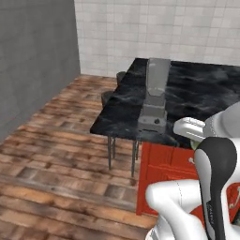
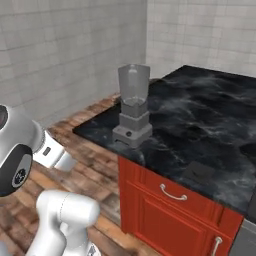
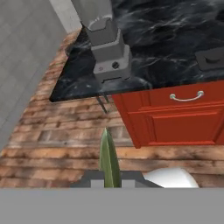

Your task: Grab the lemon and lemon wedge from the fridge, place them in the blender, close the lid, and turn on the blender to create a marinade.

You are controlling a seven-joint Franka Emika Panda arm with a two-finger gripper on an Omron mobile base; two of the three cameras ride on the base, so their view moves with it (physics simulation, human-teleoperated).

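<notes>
At the bottom centre of the hand view the gripper (image 3: 110,181) is pinched shut on a thin yellow-green wedge (image 3: 108,159). Carry it up over the open jug of the blender (image 3: 107,48), upper centre of frame on the dark counter (image 3: 175,39). Release only once squarely above. The lid (image 3: 212,59) lies at right.

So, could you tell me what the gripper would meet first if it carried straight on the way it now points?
Probably the wooden floor in front of the red cabinet. The gripper, shut on a yellow-green wedge, looks down past the counter edge, below the blender; depth is hard to judge.
</notes>
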